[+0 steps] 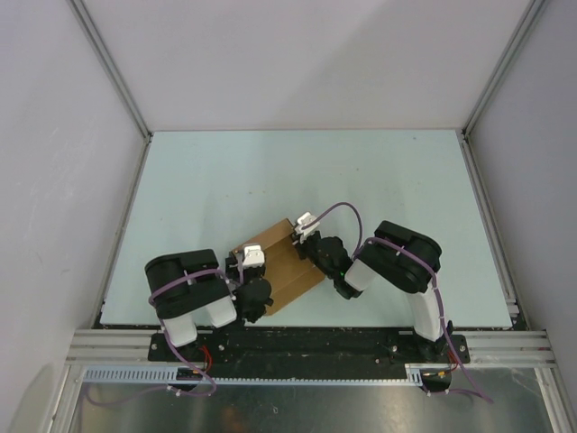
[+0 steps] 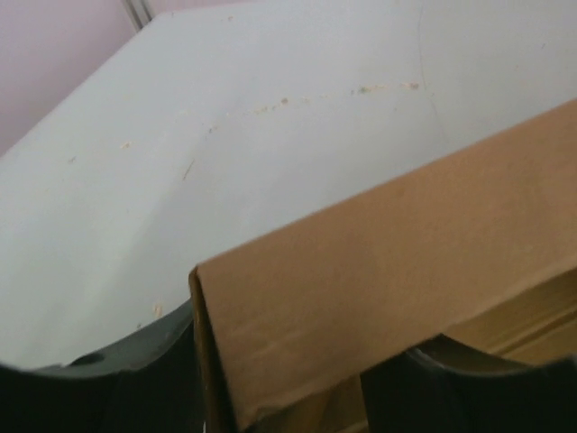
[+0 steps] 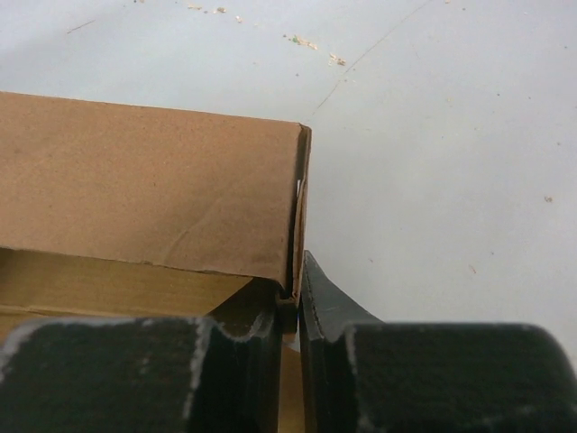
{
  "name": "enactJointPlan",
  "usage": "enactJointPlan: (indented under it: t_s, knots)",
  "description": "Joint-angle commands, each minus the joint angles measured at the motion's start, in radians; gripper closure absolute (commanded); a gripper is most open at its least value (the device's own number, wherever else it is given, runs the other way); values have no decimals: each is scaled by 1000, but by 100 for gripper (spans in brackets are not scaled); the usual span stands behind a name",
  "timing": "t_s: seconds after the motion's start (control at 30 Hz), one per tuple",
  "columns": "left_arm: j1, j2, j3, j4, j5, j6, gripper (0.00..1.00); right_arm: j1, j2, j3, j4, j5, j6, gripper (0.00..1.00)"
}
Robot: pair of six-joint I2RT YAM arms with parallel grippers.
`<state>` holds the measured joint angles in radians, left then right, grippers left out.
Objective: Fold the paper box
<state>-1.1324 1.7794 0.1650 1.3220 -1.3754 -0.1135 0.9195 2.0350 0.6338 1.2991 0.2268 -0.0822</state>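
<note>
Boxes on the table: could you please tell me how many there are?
1. The box lies by the near edge of the table, between the left arm and the right arm. The arms may hide something small beneath them.

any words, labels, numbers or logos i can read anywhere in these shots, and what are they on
No readable text in any view.
paper box: plain brown cardboard, no print.
table: only specks and faint scratches, no writing.
left arm and right arm: no label large enough to read from above.
</note>
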Motion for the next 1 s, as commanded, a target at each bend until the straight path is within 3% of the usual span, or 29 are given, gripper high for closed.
enactJointPlan:
  t_s: [0.0,0.3,0.47,0.63,0.83,0.97]
  knots:
    - [-17,-43,25,345,-24,54,35,10,-7,-5,143,-9,-16,100]
    - [-73,-156,16,344,-34,138,30,2,-2,-3,132,-6,-2,100]
    - [-174,-256,13,345,-115,259,28,-10,1,-3,135,-12,15,100]
    - [-253,-344,-35,344,-143,279,28,-13,5,-5,137,-12,16,100]
    - [-270,-331,-39,345,-172,290,28,-14,2,-3,135,-17,18,100]
    - [-283,-418,-51,345,-175,336,28,-21,1,-5,131,-29,21,100]
